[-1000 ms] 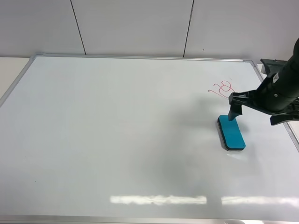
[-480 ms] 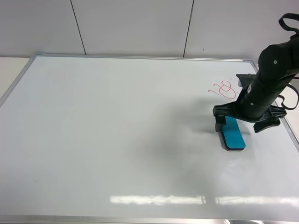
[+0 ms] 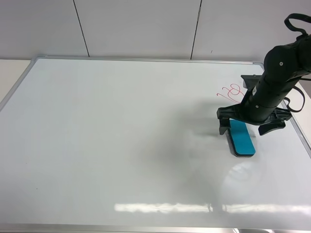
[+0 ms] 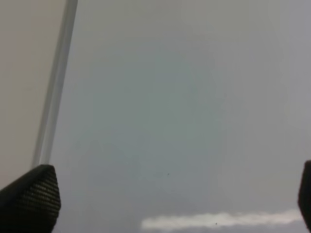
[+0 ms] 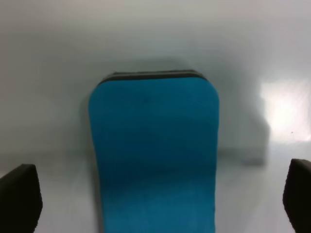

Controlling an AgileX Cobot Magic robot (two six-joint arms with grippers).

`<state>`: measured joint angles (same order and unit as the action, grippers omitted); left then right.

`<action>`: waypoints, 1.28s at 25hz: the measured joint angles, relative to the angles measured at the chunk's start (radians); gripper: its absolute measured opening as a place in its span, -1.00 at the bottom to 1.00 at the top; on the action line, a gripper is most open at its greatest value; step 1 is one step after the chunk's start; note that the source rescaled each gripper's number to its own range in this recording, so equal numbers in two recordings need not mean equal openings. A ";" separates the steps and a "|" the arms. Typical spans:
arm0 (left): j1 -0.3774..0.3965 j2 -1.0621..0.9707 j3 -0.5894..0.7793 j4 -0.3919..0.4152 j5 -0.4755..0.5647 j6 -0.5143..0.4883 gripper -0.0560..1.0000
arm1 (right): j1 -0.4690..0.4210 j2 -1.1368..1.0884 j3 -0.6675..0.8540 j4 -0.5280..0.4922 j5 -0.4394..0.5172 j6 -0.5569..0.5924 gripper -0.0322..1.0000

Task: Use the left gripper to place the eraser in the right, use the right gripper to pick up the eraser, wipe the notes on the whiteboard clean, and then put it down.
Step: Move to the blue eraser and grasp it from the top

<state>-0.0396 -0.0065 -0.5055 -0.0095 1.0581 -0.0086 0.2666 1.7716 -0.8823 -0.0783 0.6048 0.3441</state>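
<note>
The teal-blue eraser lies flat on the whiteboard at the right side. My right gripper is open and low over the eraser's far end, one finger on each side of it. In the right wrist view the eraser fills the middle between the two fingertips, apart from both. The red notes are just beyond the eraser, partly behind the right arm. My left gripper shows only in the left wrist view, open and empty over bare whiteboard near its silver frame.
The whiteboard's frame runs close to the right of the eraser. A grey panelled wall stands behind the board. A bright light reflection lies along the board's near part.
My right gripper has moved left and down from beside the board's right edge until its open fingers straddle the eraser's far end. The eraser has not moved.
</note>
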 joint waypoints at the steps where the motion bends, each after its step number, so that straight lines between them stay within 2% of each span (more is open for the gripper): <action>1: 0.000 0.000 0.000 0.000 0.000 0.000 1.00 | 0.000 0.000 0.000 0.000 0.000 0.000 1.00; 23: 0.000 0.000 0.000 0.000 0.000 0.000 1.00 | 0.008 0.038 -0.002 0.020 -0.001 0.011 0.98; 25: 0.000 0.000 0.000 0.000 0.000 0.000 1.00 | 0.008 0.038 -0.002 0.024 0.004 0.011 0.64; 26: 0.000 0.000 0.000 0.000 0.000 0.000 1.00 | 0.008 0.038 -0.002 0.029 0.011 0.011 0.38; 27: 0.000 0.000 0.000 0.000 0.000 0.000 1.00 | 0.008 0.038 -0.002 0.047 0.032 0.011 -0.42; 28: 0.000 0.000 0.000 0.000 0.001 0.000 1.00 | 0.008 0.038 -0.002 0.054 0.042 0.011 -0.84; 29: 0.000 0.000 0.000 0.000 0.001 0.000 1.00 | 0.008 0.038 -0.003 0.058 0.053 0.014 -0.94; 32: 0.000 0.000 0.000 0.000 0.001 0.000 1.00 | 0.008 0.038 -0.014 0.068 0.098 0.015 -0.93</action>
<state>-0.0396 -0.0065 -0.5055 -0.0095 1.0591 -0.0086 0.2748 1.8093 -0.8965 -0.0099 0.7029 0.3593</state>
